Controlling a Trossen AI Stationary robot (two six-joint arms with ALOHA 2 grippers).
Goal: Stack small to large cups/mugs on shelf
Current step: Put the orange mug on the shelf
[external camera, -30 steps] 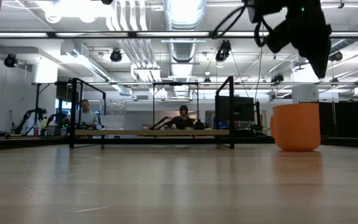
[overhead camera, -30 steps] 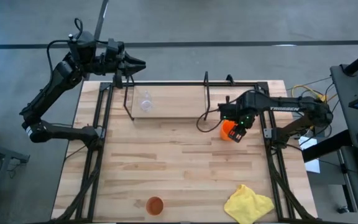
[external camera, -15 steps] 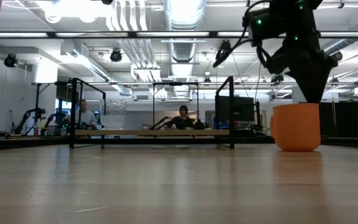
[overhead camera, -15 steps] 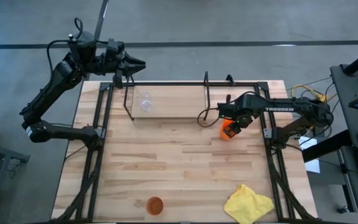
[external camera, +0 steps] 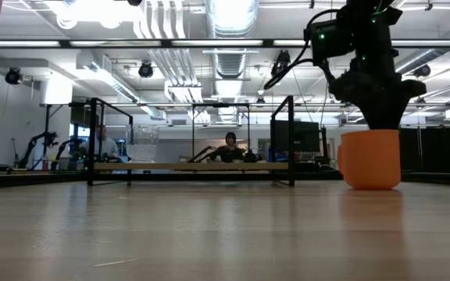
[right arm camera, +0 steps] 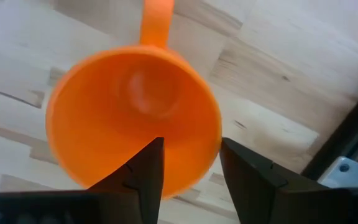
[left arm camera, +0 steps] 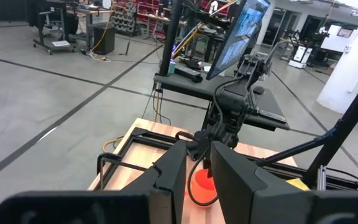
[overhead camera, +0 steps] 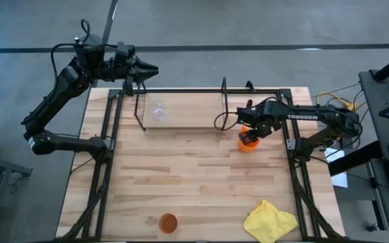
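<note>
The black shelf (overhead camera: 181, 108) is standing just beside the right gripper (overhead camera: 250, 135). That gripper is pointing down at the orange mug (overhead camera: 247, 143), fingers (right arm camera: 143, 171) spread across its rim. The left gripper (overhead camera: 147, 69), fingers narrow, is waiting far away.

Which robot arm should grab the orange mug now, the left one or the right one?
The right one, most likely. The right gripper is directly over the orange mug, with its open fingers straddling the rim. The left gripper is parked beyond the table's far left corner, away from any cup.
</note>
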